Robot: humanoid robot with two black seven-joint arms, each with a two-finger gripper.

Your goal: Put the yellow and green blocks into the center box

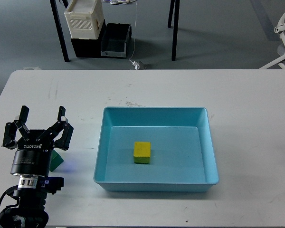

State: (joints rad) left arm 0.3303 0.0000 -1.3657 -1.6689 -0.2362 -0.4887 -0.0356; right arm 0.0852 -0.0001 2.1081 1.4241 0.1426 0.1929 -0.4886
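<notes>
- Our left gripper (38, 127) says ROBOTIQ on the body and its fingers are spread wide, holding nothing.
- Green block (56, 160) is on the table (256, 95), peeking out right behind that gripper.
- Yellow block (142, 152) is already in the middle of the blue box (206, 142).

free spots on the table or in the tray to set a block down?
Free: the light-blue tray floor around the yellow block; the bare table right of the tray and along its far edge; also between the tray and the left gripper. Crowded: the near-left corner, where the open left gripper hangs over the green block.
</notes>
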